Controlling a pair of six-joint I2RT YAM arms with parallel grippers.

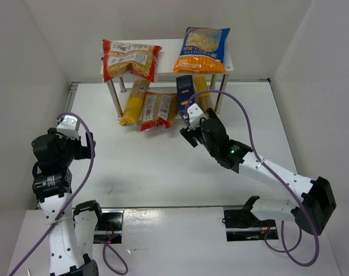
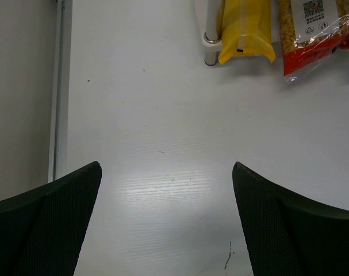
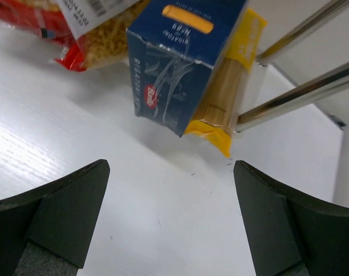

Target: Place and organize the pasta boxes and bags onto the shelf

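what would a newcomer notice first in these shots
The white shelf at the back carries a red-edged bag on its left and an orange-and-blue bag on its right. Under it sits the dark blue box, overlapping a long yellow bag, with the right gripper open just short of it.

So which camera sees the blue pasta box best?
The right wrist camera: the blue pasta box looks big and close, in front of a yellow bag, though its top is cut off. The top external camera shows it small, under the shelf. The left wrist camera misses it.
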